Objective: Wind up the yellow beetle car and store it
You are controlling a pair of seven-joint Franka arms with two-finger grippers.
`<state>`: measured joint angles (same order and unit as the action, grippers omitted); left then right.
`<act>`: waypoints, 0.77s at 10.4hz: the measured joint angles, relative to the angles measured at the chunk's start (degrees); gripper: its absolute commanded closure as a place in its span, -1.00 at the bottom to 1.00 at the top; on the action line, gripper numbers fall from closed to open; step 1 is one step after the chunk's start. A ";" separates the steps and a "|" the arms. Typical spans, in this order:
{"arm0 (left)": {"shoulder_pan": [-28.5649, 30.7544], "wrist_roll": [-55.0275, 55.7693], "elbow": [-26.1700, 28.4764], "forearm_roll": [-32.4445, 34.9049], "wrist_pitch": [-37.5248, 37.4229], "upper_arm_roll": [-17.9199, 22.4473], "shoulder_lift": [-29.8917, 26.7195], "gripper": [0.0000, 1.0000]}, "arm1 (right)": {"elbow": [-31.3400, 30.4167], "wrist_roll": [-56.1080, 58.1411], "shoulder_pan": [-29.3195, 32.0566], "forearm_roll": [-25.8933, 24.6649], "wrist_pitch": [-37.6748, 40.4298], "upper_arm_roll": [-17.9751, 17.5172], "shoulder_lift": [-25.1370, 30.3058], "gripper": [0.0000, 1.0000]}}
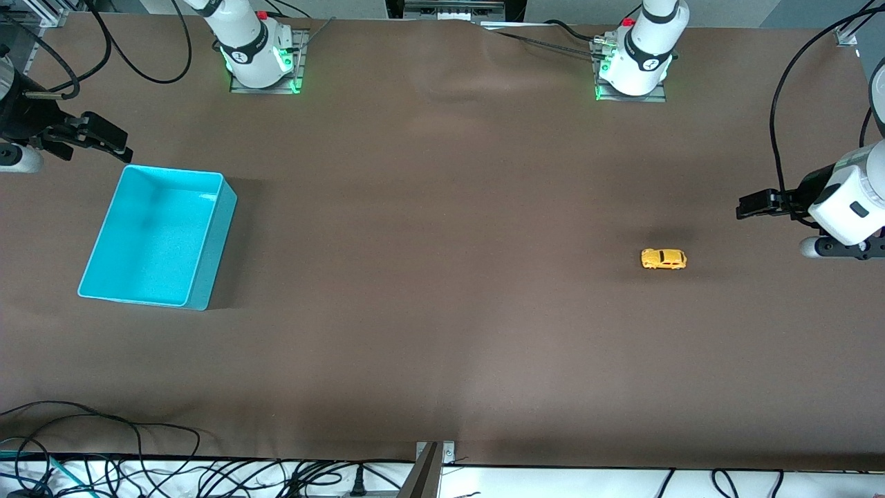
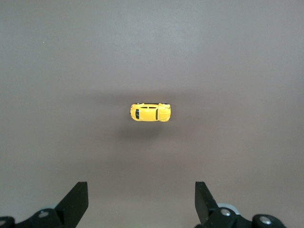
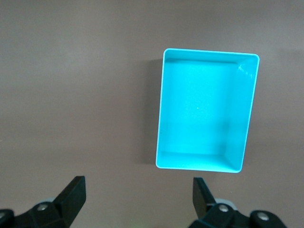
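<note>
The yellow beetle car [image 1: 664, 259] stands on its wheels on the brown table toward the left arm's end. It also shows in the left wrist view [image 2: 150, 112], apart from the fingers. My left gripper [image 1: 747, 205] hangs open and empty over the table beside the car; its fingers stand wide apart in the left wrist view [image 2: 141, 202]. My right gripper [image 1: 114, 142] hangs open and empty over the table at the right arm's end, beside the turquoise bin [image 1: 220, 242]. Its wrist view shows the gripper [image 3: 138, 197] and the empty bin [image 3: 236, 114].
The two arm bases [image 1: 259, 59] [image 1: 632, 66] stand along the table's edge farthest from the front camera. Cables [image 1: 138, 470] lie along the edge nearest that camera. Brown table surface lies between the bin and the car.
</note>
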<state>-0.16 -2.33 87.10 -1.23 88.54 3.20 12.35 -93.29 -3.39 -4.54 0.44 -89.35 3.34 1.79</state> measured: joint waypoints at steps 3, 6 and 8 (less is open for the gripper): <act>0.00 -0.08 0.00 0.01 0.16 0.00 -0.15 -1.00 | 0.00 -0.01 -0.18 0.03 0.05 -0.42 0.01 -1.00; 0.05 -0.10 0.00 0.01 0.16 0.01 -0.24 -1.00 | 0.00 -0.01 -0.20 0.04 0.19 -0.39 0.01 -1.00; 0.05 -0.10 0.00 0.01 0.16 0.00 -0.23 -1.00 | 0.00 -0.01 -0.13 0.13 0.30 -0.20 0.03 -1.00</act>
<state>-0.11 -2.43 87.10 -1.22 88.71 3.20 12.12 -93.29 -3.40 -4.67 0.57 -89.05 3.14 1.82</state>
